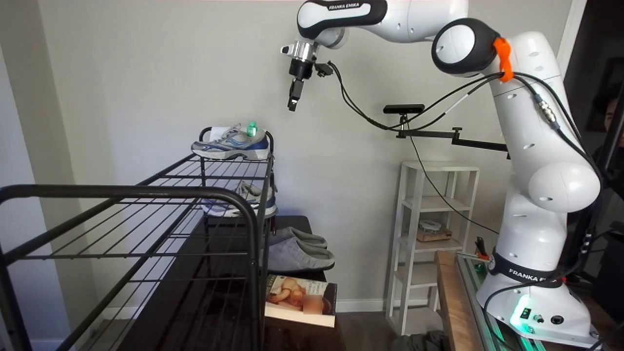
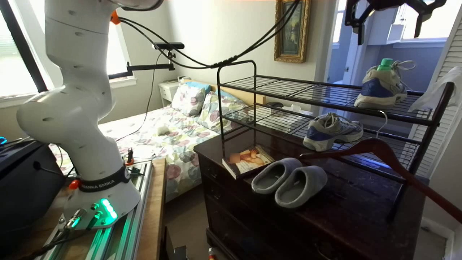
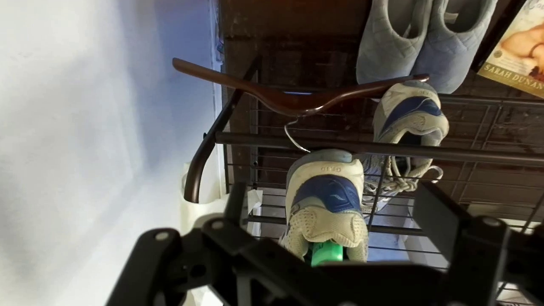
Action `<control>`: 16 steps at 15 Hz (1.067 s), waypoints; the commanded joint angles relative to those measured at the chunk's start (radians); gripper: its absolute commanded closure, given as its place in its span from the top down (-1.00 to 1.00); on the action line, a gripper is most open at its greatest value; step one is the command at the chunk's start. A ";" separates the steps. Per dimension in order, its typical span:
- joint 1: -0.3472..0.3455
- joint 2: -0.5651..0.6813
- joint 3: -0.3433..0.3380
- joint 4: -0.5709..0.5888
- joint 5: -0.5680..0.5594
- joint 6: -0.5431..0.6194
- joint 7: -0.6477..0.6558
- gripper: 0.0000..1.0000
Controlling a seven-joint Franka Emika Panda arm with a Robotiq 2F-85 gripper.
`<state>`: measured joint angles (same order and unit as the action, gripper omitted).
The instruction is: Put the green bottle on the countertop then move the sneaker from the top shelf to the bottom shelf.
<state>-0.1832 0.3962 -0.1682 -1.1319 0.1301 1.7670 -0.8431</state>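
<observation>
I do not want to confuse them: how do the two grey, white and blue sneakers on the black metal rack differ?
The upper sneaker stands on the top shelf, the lower sneaker on the bottom shelf. The upper sneaker has a small green bottle in its opening; the lower sneaker shows none. Both are laced, with blue heel panels.

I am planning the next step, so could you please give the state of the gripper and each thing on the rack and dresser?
Gripper: open, empty
Upper sneaker: sole down on the top shelf
Green bottle: standing in the sneaker's opening, apparently capped
Lower sneaker: sole down, laced
Wooden hanger: nothing hung on it
Grey slippers: side by side, soles down
Book: closed, front cover up
White sheet: draped, material unclear
</observation>
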 commanded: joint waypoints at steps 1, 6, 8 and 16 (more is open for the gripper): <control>-0.028 0.160 0.053 0.229 -0.031 -0.082 0.071 1.00; 0.035 0.314 0.010 0.440 -0.044 -0.120 0.200 1.00; 0.051 0.370 0.005 0.521 -0.056 -0.137 0.250 1.00; 0.051 0.484 0.100 0.675 -0.145 -0.232 0.332 1.00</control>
<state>-0.1169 0.8138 -0.1089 -0.5731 0.0137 1.6091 -0.5277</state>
